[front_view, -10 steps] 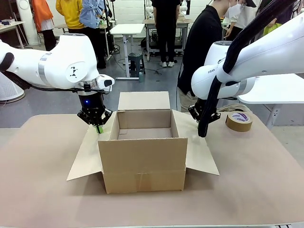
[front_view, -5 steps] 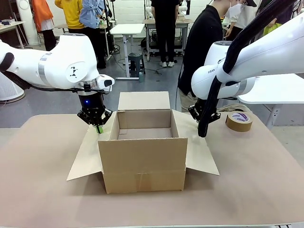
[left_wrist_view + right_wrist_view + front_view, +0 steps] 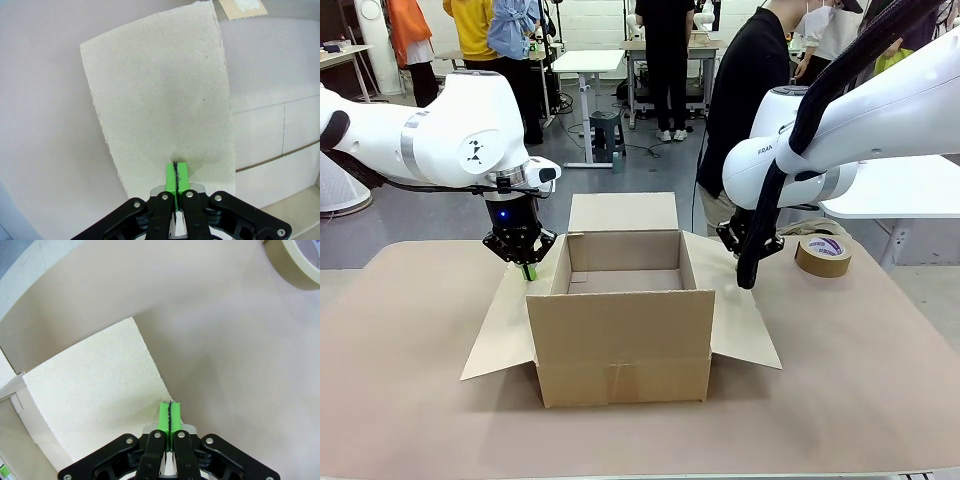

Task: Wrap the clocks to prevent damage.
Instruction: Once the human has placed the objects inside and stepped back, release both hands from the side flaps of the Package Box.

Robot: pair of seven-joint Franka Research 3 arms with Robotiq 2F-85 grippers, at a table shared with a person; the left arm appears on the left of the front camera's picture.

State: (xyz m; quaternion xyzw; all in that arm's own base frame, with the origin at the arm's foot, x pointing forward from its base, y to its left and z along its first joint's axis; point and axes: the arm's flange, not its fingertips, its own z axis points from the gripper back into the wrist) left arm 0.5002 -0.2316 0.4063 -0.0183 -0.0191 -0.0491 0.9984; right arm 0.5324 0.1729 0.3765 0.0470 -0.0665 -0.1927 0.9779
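brown table (image 3: 400, 400) before you, people standing in the room beyond. at your left, the left gripper (image 3: 528, 270) is clenched, pads pressed together, just above the left flap (image 3: 505, 320). the open cardboard box (image 3: 620, 340) sits mid-table, flaps spread. your right gripper (image 3: 170, 412) is likewise clenched over the right flap (image 3: 735, 310), a black cable (image 3: 760, 240) hanging before it. a tape roll (image 3: 822, 256) lies far right.

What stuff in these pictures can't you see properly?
- Front view: floor of the box nearest us, hidden by its own front wall.
- Front view: the right gripper, its tips behind a black cable.
- Front view: print on the tape roll, too small to read.
- Right wrist view: most of that roll, cut off at the top corner.
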